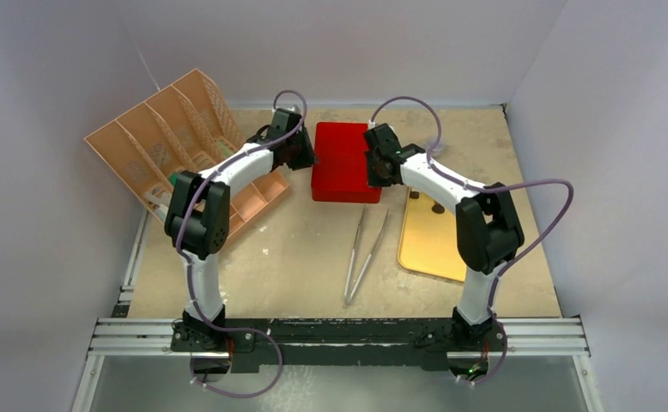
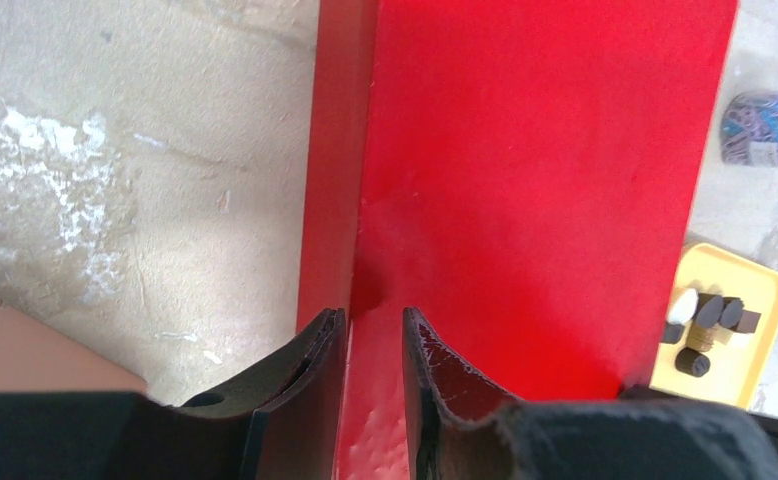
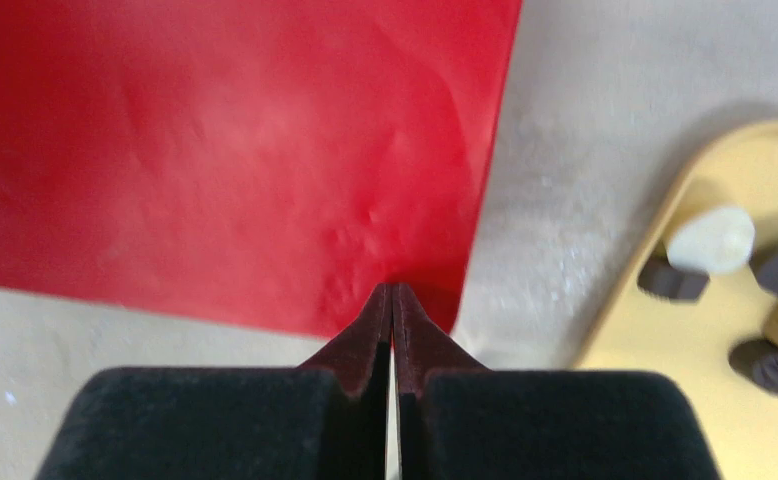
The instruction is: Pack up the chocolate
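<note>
The red box lies closed at the middle back of the table. My left gripper is at its left edge, jaws narrowly apart. My right gripper is shut and empty, with its tips touching the box's corner. The chocolate lies on a yellow tray to the right of the box. In the right wrist view I see a white piece and dark pieces on the tray. My right arm hides most of them in the top view.
An orange file rack stands at the back left. Metal tweezers lie in front of the box, left of the yellow tray. A small clear round jar stands to the right of the box, behind the yellow tray.
</note>
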You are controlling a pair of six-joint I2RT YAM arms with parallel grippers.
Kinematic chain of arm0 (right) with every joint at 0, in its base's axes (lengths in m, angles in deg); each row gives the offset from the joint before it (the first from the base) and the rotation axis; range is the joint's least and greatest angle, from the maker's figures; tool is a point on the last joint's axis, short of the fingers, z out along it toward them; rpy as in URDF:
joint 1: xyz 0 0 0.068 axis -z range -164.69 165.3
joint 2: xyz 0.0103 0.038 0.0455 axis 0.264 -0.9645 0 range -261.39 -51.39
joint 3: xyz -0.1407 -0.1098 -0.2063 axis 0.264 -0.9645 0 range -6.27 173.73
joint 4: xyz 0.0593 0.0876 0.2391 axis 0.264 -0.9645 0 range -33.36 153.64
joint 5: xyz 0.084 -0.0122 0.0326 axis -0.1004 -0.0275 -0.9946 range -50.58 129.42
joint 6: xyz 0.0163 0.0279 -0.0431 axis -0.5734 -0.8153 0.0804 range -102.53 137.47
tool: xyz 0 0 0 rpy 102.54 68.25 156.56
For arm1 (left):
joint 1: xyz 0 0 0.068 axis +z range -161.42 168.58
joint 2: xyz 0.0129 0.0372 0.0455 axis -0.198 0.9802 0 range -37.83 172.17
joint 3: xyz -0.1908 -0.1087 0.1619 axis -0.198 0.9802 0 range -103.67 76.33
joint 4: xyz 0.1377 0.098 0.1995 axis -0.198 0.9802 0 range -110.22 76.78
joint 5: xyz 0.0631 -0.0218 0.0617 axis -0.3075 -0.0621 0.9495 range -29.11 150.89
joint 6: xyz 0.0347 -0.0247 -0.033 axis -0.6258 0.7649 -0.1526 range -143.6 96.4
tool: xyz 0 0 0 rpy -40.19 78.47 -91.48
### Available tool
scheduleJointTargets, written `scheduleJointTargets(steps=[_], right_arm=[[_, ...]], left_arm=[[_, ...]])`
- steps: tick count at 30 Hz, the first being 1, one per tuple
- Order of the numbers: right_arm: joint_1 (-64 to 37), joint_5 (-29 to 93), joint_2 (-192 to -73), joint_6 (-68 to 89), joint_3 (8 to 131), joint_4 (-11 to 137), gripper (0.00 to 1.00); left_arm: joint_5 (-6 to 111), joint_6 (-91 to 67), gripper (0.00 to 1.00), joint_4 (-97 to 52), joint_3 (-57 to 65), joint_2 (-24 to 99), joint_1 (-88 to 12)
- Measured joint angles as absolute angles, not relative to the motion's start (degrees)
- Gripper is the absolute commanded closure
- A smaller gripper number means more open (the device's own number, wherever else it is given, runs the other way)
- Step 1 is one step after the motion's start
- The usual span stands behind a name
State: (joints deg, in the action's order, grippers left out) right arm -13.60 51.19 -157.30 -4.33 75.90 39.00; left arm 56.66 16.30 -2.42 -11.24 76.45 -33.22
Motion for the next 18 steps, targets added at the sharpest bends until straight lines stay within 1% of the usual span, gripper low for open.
scheduleJointTargets(steps=[2, 9, 15, 16, 18], right_arm=[[-13.60, 51.19, -158.83, -4.57, 75.74, 40.09, 1.00], [-13.60, 51.00, -158.19, -4.62, 75.74, 39.24, 1.00], [-13.60, 50.06, -153.54, -4.51, 75.68, 38.91, 0.99], [-13.58, 49.66, -151.92, -4.31, 75.22, 39.83, 0.98], [-13.47, 48.64, -148.12, -3.22, 73.21, 42.78, 1.00]], left_arm=[[56.66, 16.30, 0.74, -2.27, -10.52, 76.45, -33.22], [56.68, 16.30, 0.74, -1.85, -10.19, 76.26, -33.22], [56.72, 16.06, 0.69, -3.23, -10.10, 74.18, -33.22], [56.72, 15.87, 0.70, -3.78, -9.99, 73.55, -33.22], [56.83, 15.65, 0.74, -5.50, -9.93, 71.84, -33.22]])
